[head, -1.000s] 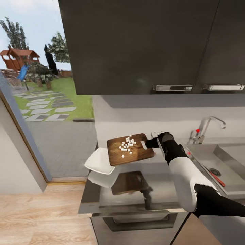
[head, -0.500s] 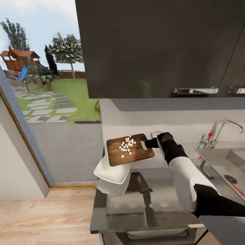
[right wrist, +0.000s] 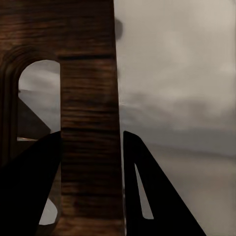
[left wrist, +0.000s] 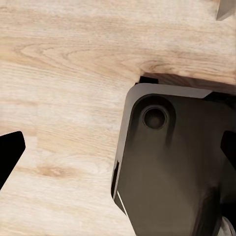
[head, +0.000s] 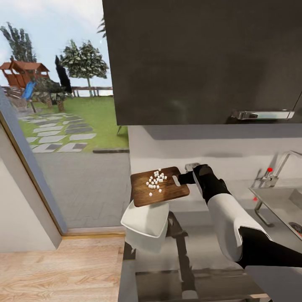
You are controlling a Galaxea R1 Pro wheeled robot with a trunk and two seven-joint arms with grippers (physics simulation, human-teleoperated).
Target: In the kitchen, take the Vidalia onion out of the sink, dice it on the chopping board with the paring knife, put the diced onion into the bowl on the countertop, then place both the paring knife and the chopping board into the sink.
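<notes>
My right gripper [head: 183,178] is shut on the handle end of the brown chopping board [head: 159,186], holding it in the air roughly level. Several white diced onion pieces [head: 156,179] lie on the board. In the right wrist view the board [right wrist: 88,98] is pinched between both black fingers [right wrist: 147,191]. The white bowl [head: 144,219] sits on the grey countertop [head: 209,243] at its left end, just below the board's lower edge. The sink [head: 279,201] with its faucet [head: 282,161] lies at the far right. The paring knife is almost out of view. My left gripper [left wrist: 120,150] hangs open over the wood floor.
Dark upper cabinets [head: 201,63] hang above the board. The counter's left end is close to the bowl, with light wood floor [head: 58,268] beyond it. A glass door [head: 63,126] to the garden is at the left. The robot's dark base [left wrist: 172,167] sits under the left gripper.
The whole view has shifted left along the counter. The held board now hangs farther over the bowl, and the sink has slid to the right edge.
</notes>
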